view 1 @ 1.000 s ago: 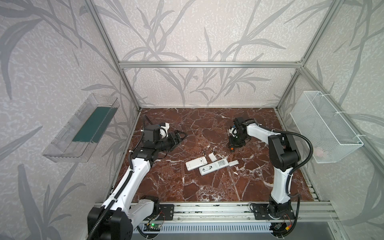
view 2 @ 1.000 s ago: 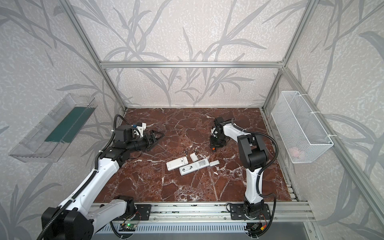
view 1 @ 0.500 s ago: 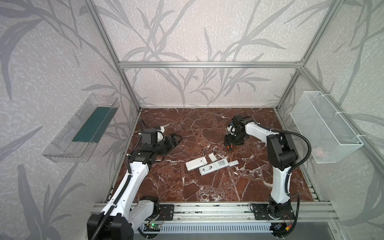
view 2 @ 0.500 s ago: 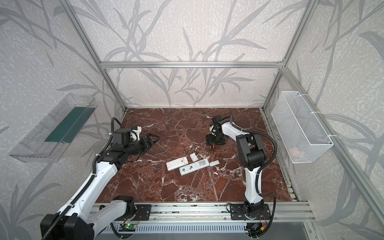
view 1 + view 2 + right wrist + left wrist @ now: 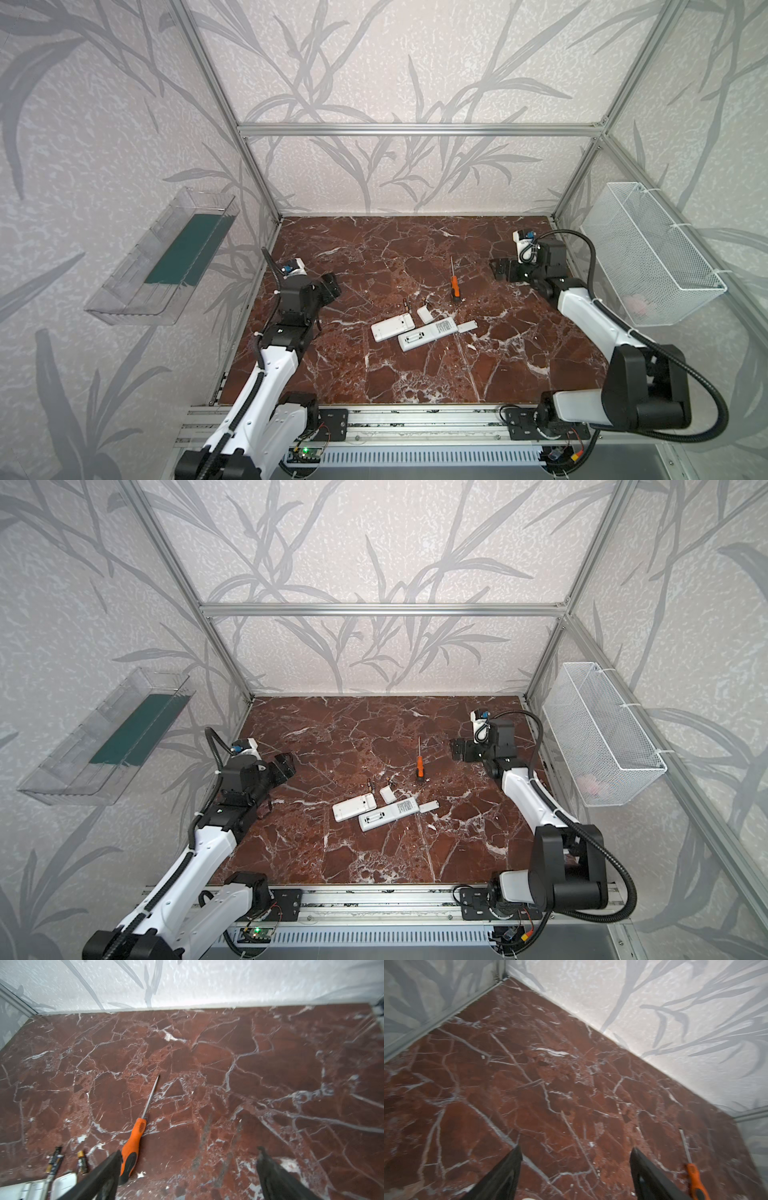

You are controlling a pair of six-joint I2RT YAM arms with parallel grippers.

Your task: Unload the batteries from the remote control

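Note:
Two white remote controls (image 5: 392, 327) (image 5: 427, 333) lie face down mid-table in both top views, with their battery bays open. Just behind them lie slim dark batteries (image 5: 406, 306) (image 5: 370, 785) with gold markings; the right wrist view shows three of them (image 5: 54, 1160) (image 5: 81, 1161). My left gripper (image 5: 332, 286) (image 5: 576, 1148) hovers open at the left, empty and well away from the remotes. My right gripper (image 5: 498, 268) (image 5: 189, 1151) is open and empty at the back right, right of the orange-handled screwdriver (image 5: 455, 284) (image 5: 133, 1147).
Two loose white battery covers (image 5: 425, 314) (image 5: 466, 326) lie by the remotes. A clear tray (image 5: 166, 266) hangs on the left wall. A white wire basket (image 5: 648, 257) hangs on the right wall. Aluminium frame posts edge the red marble table (image 5: 415, 374).
My right gripper opened, let go of the screwdriver, which now lies on the table, and drew back to the right. My left arm pulled back a little to the left.

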